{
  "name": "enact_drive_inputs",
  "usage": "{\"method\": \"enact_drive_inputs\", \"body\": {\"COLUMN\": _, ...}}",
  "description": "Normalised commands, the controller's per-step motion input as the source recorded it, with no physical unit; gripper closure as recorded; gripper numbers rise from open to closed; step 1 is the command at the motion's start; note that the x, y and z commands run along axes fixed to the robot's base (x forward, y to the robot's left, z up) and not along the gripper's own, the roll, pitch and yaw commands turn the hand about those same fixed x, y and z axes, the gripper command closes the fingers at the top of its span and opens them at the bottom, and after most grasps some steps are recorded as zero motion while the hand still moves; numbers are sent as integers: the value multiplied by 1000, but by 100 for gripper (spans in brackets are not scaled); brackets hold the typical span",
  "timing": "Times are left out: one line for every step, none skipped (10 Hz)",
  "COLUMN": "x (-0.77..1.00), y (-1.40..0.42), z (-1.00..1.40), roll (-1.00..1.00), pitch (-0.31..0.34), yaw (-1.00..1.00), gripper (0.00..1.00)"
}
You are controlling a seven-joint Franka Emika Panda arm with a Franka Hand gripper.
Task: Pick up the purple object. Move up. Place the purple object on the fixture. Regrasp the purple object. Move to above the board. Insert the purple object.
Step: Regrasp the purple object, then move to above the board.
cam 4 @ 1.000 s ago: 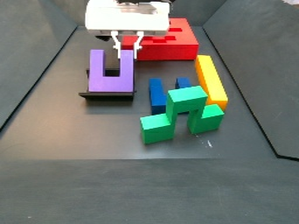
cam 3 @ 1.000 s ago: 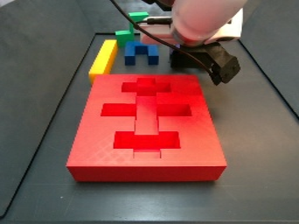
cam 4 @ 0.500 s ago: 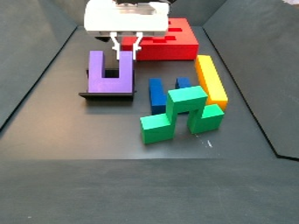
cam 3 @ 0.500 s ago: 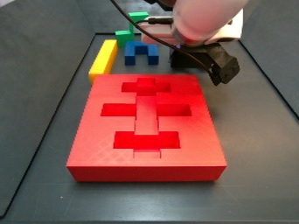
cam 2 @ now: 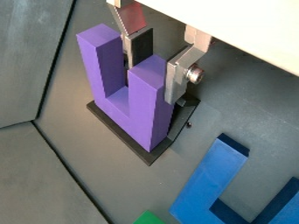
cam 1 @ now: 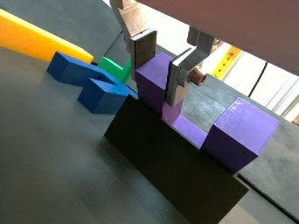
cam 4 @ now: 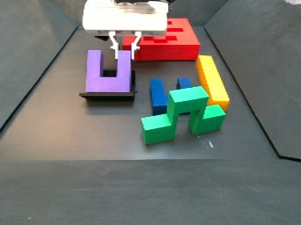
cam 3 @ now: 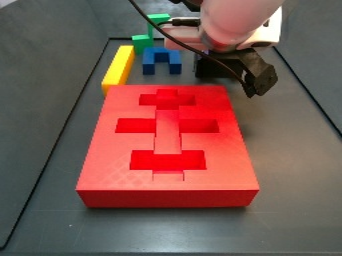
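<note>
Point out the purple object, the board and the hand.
purple object [cam 4: 97, 68]: side view, on its left prong.
board [cam 3: 120, 160]: side view, on its flat top beside the cutouts.
hand [cam 2: 160, 63]: wrist view, midway between its fingertips, astride one purple prong.

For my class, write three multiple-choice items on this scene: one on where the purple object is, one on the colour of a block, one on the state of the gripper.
1. Where is the purple object?
A. on the fixture
B. in a cutout of the board
C. on the yellow bar

2. What colour is the U-shaped block between the purple object and the yellow bar?
A. orange
B. blue
C. white

3. How does the gripper stand?
A. far above the board, shut on nothing
B. lying on the floor
C. down at the fixture, one finger on each side of one prong

Answers: 1 A, it sits on the black fixture in a side view. 2 B, plainly blue. 3 C, both wrist views show a prong between the fingers.
</note>
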Motion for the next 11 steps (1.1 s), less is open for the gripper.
{"method": "enact_drive_inputs", "body": {"x": 0, "y": 0, "z": 0, "roll": 0, "pitch": 0, "yaw": 0, "gripper": 100}}
{"method": "enact_drive_inputs", "body": {"x": 0, "y": 0, "z": 1400, "roll": 0, "pitch": 0, "yaw": 0, "gripper": 100}}
{"method": "enact_drive_inputs", "body": {"x": 15, "y": 27, "z": 1400, "roll": -64, "pitch": -19, "yaw": 8, "gripper": 100}}
{"method": "enact_drive_inputs", "body": {"x": -15, "y": 47, "z": 1400, "roll": -159, "pitch": -42, "yaw": -3, "gripper": 100}}
{"method": "enact_drive_inputs", "body": {"x": -20, "y": 49, "z": 1400, "roll": -125, "pitch": -55, "yaw": -2, "gripper": 100}}
{"method": "enact_drive_inputs", "body": {"x": -17, "y": 35, "z": 1400, "roll": -78, "pitch": -15, "yaw": -26, "gripper": 100}}
{"method": "enact_drive_inputs", "body": {"x": -18, "y": 34, "z": 1400, "roll": -37, "pitch": 15, "yaw": -40, "gripper": 100}}
{"method": "enact_drive_inputs", "body": {"x": -11, "y": 24, "z": 1400, "roll": 0, "pitch": 33, "yaw": -27, "gripper": 100}}
{"method": "enact_drive_inputs", "body": {"x": 9, "y": -10, "z": 576, "roll": -20, "pitch": 61, "yaw": -21, "gripper": 100}}
{"method": "enact_drive_inputs", "body": {"x": 26, "y": 4, "z": 234, "roll": 2, "pitch": 76, "yaw": -14, "gripper": 100}}
{"method": "enact_drive_inputs", "body": {"x": -732, "y": -1400, "z": 297, "roll": -1000, "pitch": 112, "yaw": -30, "gripper": 100}}
